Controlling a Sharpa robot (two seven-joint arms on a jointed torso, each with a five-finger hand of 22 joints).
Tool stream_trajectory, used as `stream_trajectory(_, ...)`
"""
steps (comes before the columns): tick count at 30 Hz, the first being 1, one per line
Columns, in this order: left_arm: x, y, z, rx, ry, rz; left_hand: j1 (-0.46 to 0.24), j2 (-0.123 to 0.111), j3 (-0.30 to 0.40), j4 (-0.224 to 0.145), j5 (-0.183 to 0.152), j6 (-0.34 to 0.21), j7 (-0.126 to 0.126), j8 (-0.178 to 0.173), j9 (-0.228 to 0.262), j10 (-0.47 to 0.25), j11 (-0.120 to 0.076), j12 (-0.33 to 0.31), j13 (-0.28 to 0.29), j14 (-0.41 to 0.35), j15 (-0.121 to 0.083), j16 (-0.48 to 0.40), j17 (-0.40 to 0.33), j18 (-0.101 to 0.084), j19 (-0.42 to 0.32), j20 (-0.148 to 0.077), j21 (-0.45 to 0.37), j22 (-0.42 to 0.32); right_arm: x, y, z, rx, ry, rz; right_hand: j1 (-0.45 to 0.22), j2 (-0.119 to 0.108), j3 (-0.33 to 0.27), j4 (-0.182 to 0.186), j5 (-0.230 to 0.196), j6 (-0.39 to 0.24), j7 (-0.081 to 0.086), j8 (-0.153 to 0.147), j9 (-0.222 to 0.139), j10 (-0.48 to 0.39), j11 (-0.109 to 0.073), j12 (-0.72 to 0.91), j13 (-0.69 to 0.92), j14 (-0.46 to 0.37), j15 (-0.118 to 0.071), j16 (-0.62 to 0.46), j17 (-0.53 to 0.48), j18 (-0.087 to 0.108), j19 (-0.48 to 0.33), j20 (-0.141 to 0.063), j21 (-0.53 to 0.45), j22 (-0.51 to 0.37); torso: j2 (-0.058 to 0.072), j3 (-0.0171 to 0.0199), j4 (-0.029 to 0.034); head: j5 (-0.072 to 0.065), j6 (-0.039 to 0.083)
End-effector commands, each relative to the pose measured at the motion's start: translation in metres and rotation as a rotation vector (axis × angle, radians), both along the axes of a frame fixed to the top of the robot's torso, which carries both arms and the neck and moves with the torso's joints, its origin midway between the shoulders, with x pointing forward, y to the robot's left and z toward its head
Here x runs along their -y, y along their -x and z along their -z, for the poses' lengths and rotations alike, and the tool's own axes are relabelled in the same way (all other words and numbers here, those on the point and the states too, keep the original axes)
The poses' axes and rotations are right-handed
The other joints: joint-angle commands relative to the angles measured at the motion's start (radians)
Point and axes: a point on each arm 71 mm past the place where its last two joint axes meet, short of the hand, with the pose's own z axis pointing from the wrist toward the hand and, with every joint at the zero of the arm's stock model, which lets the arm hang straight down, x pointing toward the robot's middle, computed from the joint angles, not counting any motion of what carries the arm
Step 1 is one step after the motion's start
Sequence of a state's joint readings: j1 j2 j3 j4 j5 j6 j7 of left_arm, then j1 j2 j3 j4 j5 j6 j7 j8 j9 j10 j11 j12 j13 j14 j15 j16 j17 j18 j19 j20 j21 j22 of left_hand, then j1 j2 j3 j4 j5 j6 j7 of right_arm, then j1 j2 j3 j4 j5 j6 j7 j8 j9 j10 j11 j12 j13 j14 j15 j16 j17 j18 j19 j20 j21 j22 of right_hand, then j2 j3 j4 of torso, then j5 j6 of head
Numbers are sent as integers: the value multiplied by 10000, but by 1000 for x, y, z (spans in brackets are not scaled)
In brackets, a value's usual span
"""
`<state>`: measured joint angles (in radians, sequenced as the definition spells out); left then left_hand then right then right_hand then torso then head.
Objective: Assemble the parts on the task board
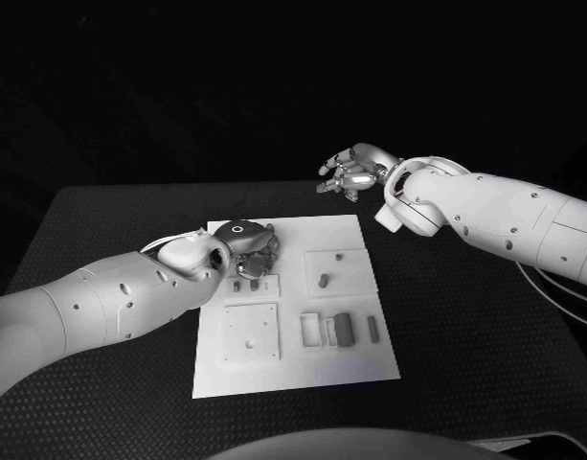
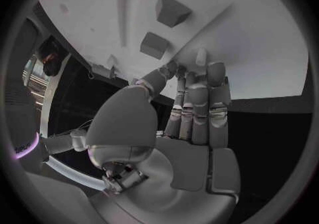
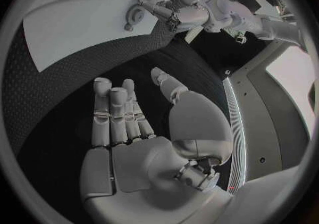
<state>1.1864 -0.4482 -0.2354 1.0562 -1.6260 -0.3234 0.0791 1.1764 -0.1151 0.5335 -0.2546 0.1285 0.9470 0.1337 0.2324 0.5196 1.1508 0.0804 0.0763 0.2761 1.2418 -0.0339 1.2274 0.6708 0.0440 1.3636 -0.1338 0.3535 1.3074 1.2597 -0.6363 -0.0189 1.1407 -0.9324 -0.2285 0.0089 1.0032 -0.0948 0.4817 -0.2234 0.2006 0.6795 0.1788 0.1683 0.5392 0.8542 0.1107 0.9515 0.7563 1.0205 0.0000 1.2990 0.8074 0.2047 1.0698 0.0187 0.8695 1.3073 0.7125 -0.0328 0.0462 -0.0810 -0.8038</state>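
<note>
The white task board (image 1: 293, 374) lies in the middle of the black table. My left hand (image 1: 248, 251) hovers low over its far left part, fingers stretched side by side with their tips (image 2: 199, 61) close to the board (image 2: 266, 38); I see nothing held between them. Two grey block parts (image 2: 171, 10) (image 2: 154, 44) stand just beyond the fingertips. More small parts (image 1: 245, 285) sit right below this hand. My right hand (image 1: 355, 172) hangs past the board's far edge, fingers (image 3: 116, 112) spread and empty.
On the board are two raised square plates (image 1: 252, 333) (image 1: 339, 271), one carrying a small peg (image 1: 322, 281), and a row of upright grey blocks (image 1: 342, 329). Black table (image 1: 486, 335) surrounds the board on all sides. The right wrist view shows my left hand (image 3: 176, 8) over the board (image 3: 80, 22).
</note>
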Motion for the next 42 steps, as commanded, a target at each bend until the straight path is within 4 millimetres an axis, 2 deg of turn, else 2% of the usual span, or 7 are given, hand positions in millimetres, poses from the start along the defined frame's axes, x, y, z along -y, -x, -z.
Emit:
stream_trajectory(1,3,2,1,-101,139,114,-9,118,73,10,38,87,7,74,-15,96,-4,12,1,66,1,74,-22,876,7,-6,49,250,-2,0,0,-7,50,-119,-47,82,9,-42,31,-24,428,64,-13,-41,-26,62,-15,-51,-15,21,-17,571,-4,-60,-59,165,1,1,2,5,-9)
stream_trajectory(16,0,1,3,-232,15,-6,23,210,144,-3,45,279,50,178,-30,379,0,47,25,134,6,111,-95,918,18,10,133,244,-1,0,0,-17,57,-120,-50,86,9,-41,31,-20,427,71,-16,-38,-28,73,-21,-49,-17,24,-21,571,-2,-61,-59,166,0,8,-4,0,-21)
stream_trajectory(29,1,0,4,-306,-170,-44,65,293,198,-22,50,342,86,210,-42,494,-12,47,34,146,-5,125,-128,928,23,8,168,242,-2,0,0,-14,53,-130,-52,84,8,-41,31,-18,426,75,-18,-39,-28,79,-27,-50,-17,25,-23,571,-2,-61,-60,167,3,-2,-6,-2,-26)
stream_trajectory(34,0,0,5,-383,-264,-80,123,363,250,-48,56,409,64,245,-50,614,-46,57,46,249,-39,165,-154,943,88,-19,231,246,-2,0,0,-16,53,-134,-53,85,8,-40,31,-17,425,76,-18,-39,-29,81,-29,-50,-18,25,-24,571,-2,-61,-60,167,2,7,-4,-8,-34)
stream_trajectory(42,0,0,6,-476,-335,-64,189,334,318,-106,73,365,86,218,-85,729,-80,53,53,353,-72,167,-202,939,101,-35,250,231,-2,0,0,-17,53,-134,-54,85,8,-40,31,-15,424,79,-20,-39,-29,86,-32,-50,-18,26,-26,571,-2,-61,-60,167,5,-3,4,-7,-54)
